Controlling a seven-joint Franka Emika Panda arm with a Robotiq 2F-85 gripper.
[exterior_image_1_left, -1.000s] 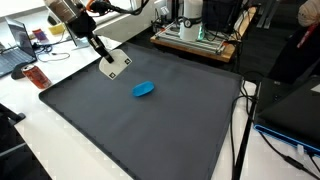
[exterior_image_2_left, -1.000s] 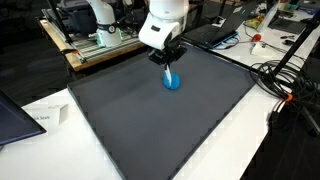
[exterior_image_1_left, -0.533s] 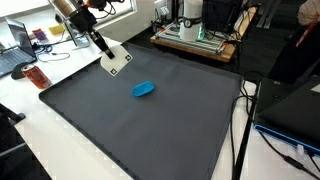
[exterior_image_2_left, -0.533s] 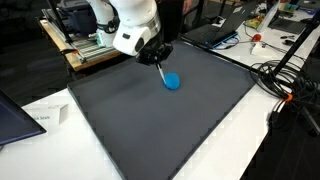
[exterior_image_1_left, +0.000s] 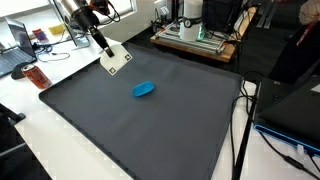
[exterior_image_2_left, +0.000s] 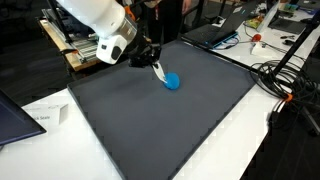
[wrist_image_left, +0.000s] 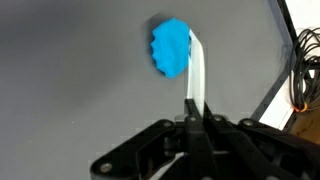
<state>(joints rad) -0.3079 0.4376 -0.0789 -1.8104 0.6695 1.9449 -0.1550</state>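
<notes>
Dark mat (exterior_image_1_left: 150, 120) covers the table. Over one corner the gripper (wrist_image_left: 195, 118) pinches a white paddle (exterior_image_1_left: 118, 60) by its edge, apart from a blue lump (exterior_image_1_left: 143, 89). The paddle looks light, stiff and flat, probably slippery, and the edge seems the best place to grip it.

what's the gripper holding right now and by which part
A white flat tool, pinched at its edge by the gripper; the rest sticks out free. The blue thing lies on the mat, unheld.
</notes>
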